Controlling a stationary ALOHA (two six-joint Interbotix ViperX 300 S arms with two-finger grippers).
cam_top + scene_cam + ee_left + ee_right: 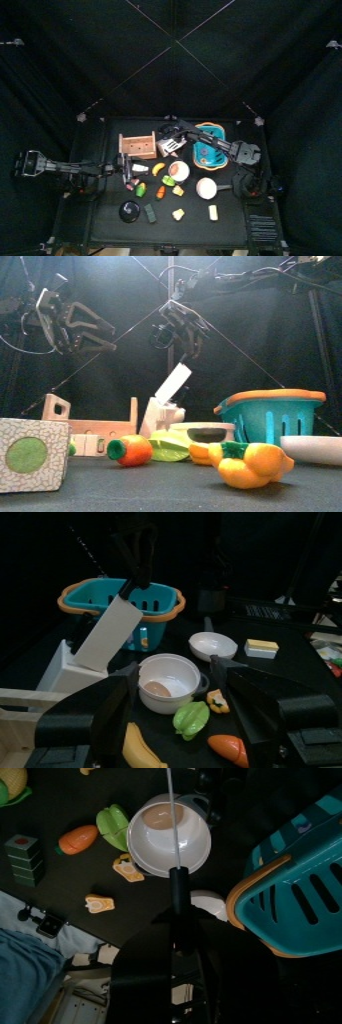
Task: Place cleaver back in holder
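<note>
Clearly the right gripper [134, 580] is clamped on the cleaver's handle, the cleaver [110, 634] hanging tilted in the air between the blue basket [120, 604] and the wooden holder [100, 432]. If the blade arrives askew, it could strike the holder's top instead of entering a slot. The left gripper [181, 717] waits wide open and empty. A white bowl [170, 678] holds something pale orange; the basket's contents are visible from above.

1. You have a blue basket [274, 416] with an orange rim standing on the counter [160, 491].
2. Beside it you see a white bowl [170, 675].
3. Toy vegetables [251, 466] lie scattered near your counter's front.
</note>
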